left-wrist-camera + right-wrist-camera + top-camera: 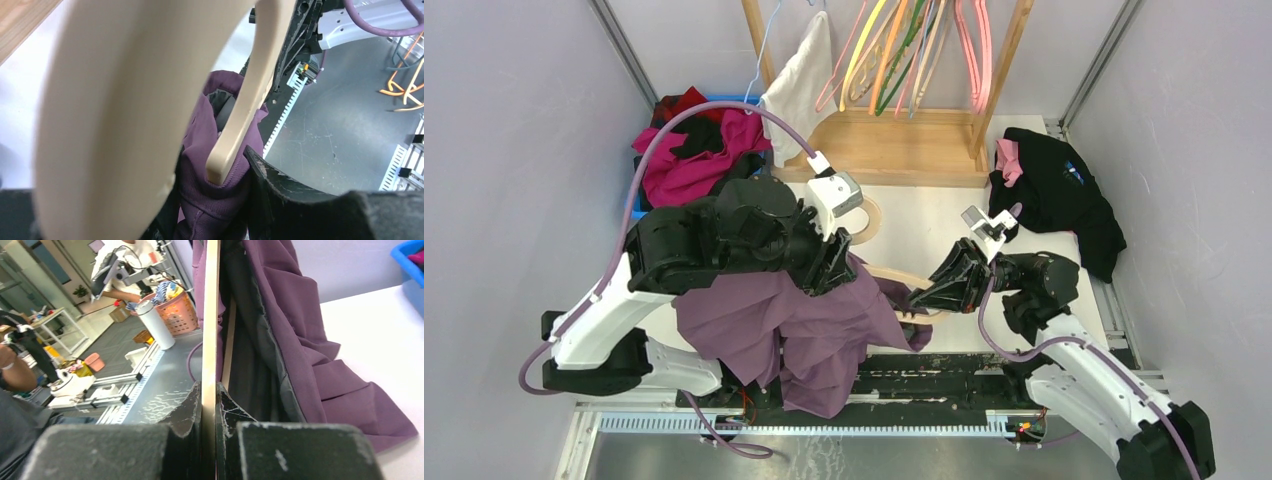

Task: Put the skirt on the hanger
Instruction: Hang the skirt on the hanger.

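Note:
The purple skirt (794,320) hangs bunched over the table's near edge, below my left gripper (832,262). That gripper is shut on the skirt's waistband; in the left wrist view the cloth (215,200) is pinched between its fingers, with the end of the cream wooden hanger (240,120) tucked into the fold. The hanger (894,275) runs from the skirt to my right gripper (922,297), which is shut on its flat arm (210,340). The skirt's purple cloth and dark lining (295,340) drape beside the hanger in the right wrist view.
A wooden rack (904,140) at the back holds several coloured hangers (904,50) and a white garment (799,85). A blue bin (646,165) with pink and red clothes stands at the back left. A black garment (1059,190) lies at the right.

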